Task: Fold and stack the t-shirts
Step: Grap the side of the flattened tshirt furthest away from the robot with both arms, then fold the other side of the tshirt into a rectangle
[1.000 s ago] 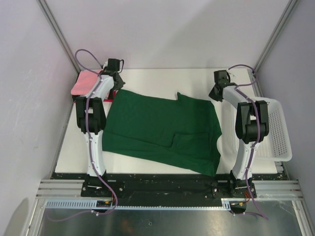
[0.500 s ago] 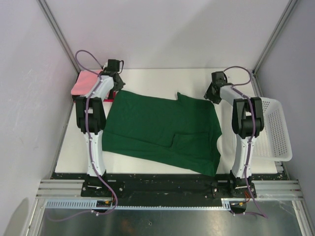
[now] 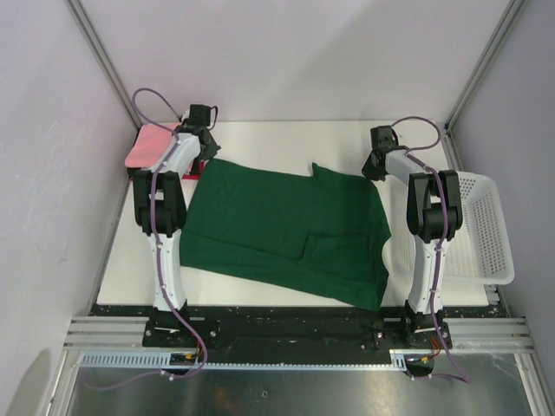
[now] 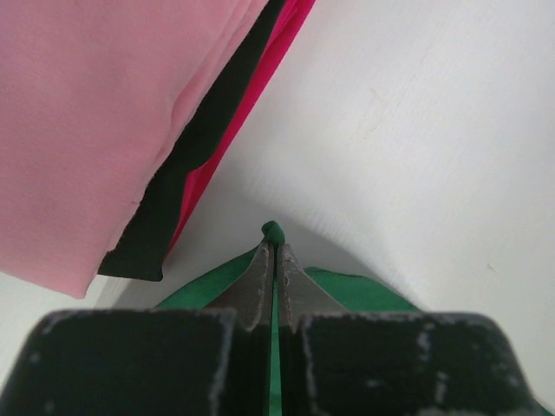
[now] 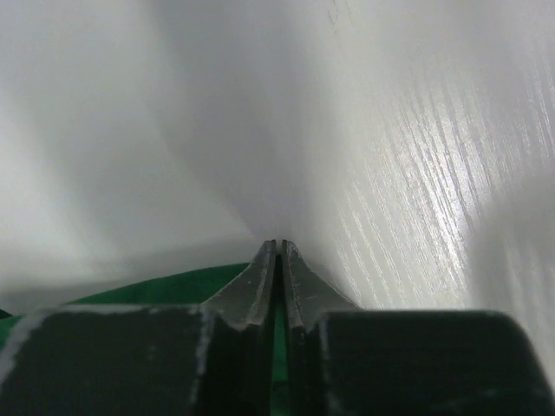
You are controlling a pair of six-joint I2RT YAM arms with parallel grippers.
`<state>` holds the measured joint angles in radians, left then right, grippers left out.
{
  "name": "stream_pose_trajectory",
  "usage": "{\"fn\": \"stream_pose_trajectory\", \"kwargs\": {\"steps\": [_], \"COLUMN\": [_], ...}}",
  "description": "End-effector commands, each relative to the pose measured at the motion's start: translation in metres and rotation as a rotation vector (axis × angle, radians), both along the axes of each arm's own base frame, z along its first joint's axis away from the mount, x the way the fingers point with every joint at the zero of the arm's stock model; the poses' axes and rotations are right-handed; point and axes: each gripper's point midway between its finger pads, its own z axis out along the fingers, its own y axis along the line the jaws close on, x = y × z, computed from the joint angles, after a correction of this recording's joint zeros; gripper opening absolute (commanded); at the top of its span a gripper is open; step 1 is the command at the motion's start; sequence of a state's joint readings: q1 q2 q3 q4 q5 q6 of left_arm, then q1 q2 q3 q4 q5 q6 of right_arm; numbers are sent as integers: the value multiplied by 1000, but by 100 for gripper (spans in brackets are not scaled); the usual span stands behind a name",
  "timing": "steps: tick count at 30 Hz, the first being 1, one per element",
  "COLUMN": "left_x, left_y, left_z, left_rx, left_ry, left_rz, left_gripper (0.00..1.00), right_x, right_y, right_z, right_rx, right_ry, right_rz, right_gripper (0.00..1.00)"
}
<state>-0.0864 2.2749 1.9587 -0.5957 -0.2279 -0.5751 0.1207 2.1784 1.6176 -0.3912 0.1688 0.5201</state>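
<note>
A large dark green t-shirt (image 3: 286, 227) lies spread flat across the middle of the white table (image 3: 286, 139). My left gripper (image 3: 205, 159) is shut on its far left corner; in the left wrist view (image 4: 276, 251) green cloth (image 4: 347, 290) pokes out past the fingertips. My right gripper (image 3: 375, 169) is shut at the far right corner, not yet holding it; in the right wrist view (image 5: 279, 253) green cloth (image 5: 165, 286) shows between the fingers. A folded stack with pink on top (image 3: 146, 146) sits at the far left; up close, pink (image 4: 87, 113), black (image 4: 186, 173) and red (image 4: 260, 82) layers show.
A white plastic mesh basket (image 3: 490, 230) stands at the right edge, beside the right arm. Grey walls enclose the table on three sides. The folded stack lies just left of the left gripper.
The right arm has swung slightly left, moving its gripper a little inward over the shirt's far right corner. The left arm and the shirt's left side have not moved.
</note>
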Motion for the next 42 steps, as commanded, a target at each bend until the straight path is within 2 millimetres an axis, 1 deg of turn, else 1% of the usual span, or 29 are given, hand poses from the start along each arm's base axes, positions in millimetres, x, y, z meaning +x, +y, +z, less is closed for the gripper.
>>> {"fn": "stream_pose_trajectory", "kwargs": {"steps": [1,4,7,11,14,16,20,23,26,28,31,34,38,42], "left_x": [7,7,8,10,11,11,7,0,-14,-25,-43,-62,-89,-116], "left_y": [2,2,2,4,5,5,4,5,8,10,15,20,24,30], "left_z": [42,44,48,54,60,63,69,69,64,63,59,53,39,19], "left_rx": [-6,-6,-9,-13,-19,-23,-29,-35,-37,-43,-52,-58,-64,-86], "left_ry": [-94,-97,-107,-121,-135,-140,-151,-155,-143,-147,-153,-152,-134,-109], "left_rz": [-10,-11,-13,-11,-12,-14,-21,-24,-30,-32,-25,-13,9,47], "left_gripper": [0,0,0,0,0,0,0,0,0,0,0,0,0,0], "right_x": [-8,-5,-3,-4,-9,-15,-33,-52,-76,-94,-123,-154,-196,-237], "right_y": [4,4,0,-6,-9,-9,-4,1,5,8,16,26,42,48], "right_z": [16,35,55,88,108,117,125,127,129,132,143,143,132,109], "right_rx": [-8,-10,-18,-28,-26,-19,13,22,23,31,52,79,106,115], "right_ry": [-6,-42,-83,-148,-187,-202,-215,-208,-205,-208,-235,-235,-213,-167], "right_rz": [9,8,0,-14,-19,-20,-15,-4,5,11,23,44,78,94], "right_gripper": [4,0,0,0,0,0,0,0,0,0,0,0,0,0]}}
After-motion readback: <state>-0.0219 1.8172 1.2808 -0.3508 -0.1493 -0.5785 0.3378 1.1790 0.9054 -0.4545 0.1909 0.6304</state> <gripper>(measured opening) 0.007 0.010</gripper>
